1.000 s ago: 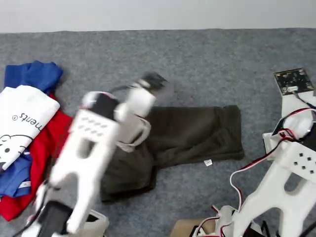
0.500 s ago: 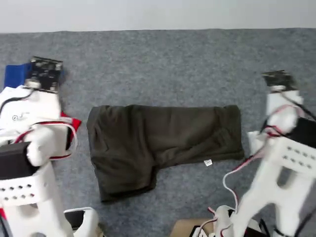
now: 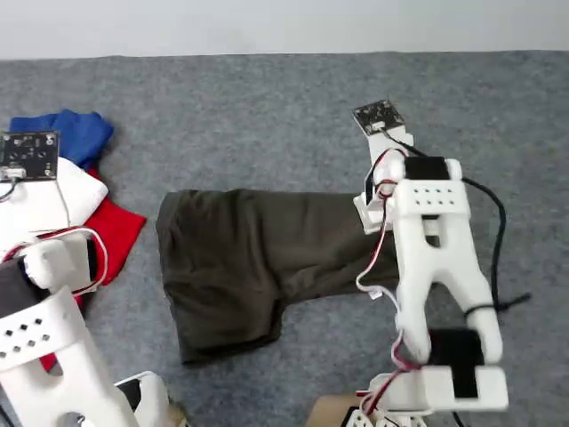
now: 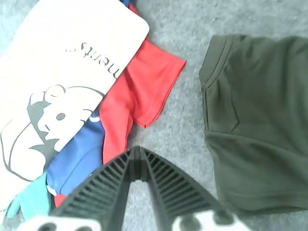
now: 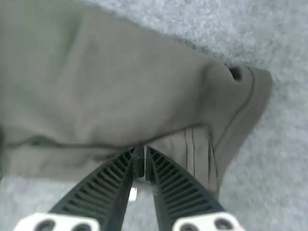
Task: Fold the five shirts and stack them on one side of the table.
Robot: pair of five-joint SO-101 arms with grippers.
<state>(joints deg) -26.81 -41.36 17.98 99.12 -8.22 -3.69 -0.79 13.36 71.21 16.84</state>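
The dark green shirt [image 3: 267, 258] lay flat in the middle of the grey surface [image 3: 267, 98]. The other shirts sat in a pile at the left side: a white shirt [image 4: 62, 67] on top, with a red shirt [image 4: 144, 91] and a blue shirt [image 4: 72, 166] under it. The left hand [image 4: 139, 154] was shut tight with nothing in it, up between the pile and the dark shirt. The right hand [image 5: 141, 154] was shut too, right over the dark shirt's right end. I could not tell if it pinched the cloth.
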